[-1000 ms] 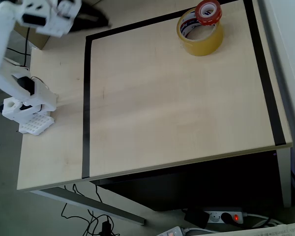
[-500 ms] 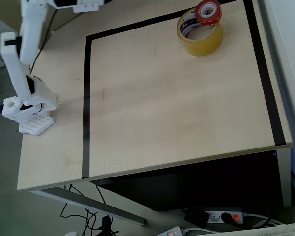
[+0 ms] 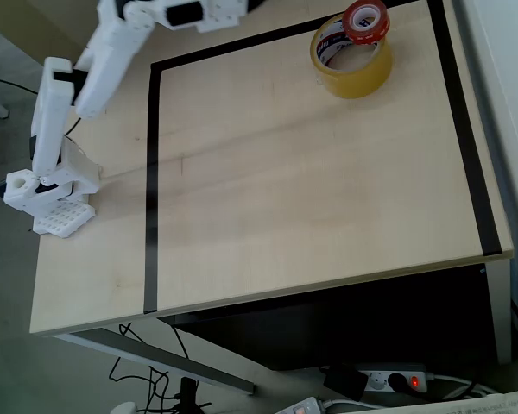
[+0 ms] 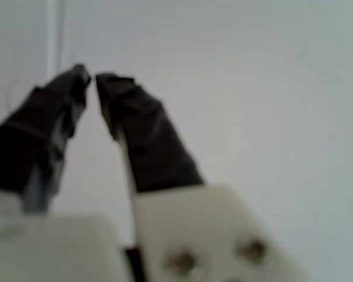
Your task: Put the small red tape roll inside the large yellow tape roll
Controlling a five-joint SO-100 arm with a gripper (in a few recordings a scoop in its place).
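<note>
Sitting tilted on the yellow roll's (image 3: 352, 60) top rim, red roll (image 3: 366, 21) is propped there, not down in the core. Both are at the table's (image 3: 311, 198) far right corner inside the black tape border (image 3: 152, 181). Arm (image 3: 86, 78) is folded up high at the left, well apart. Gripper (image 4: 89, 82) is clenched, black tips nearly touching, grasping nothing.

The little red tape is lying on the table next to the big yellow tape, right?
Not quite. The overhead view shows the red tape resting on top of the yellow tape, on its far rim, not on the table beside it.
</note>
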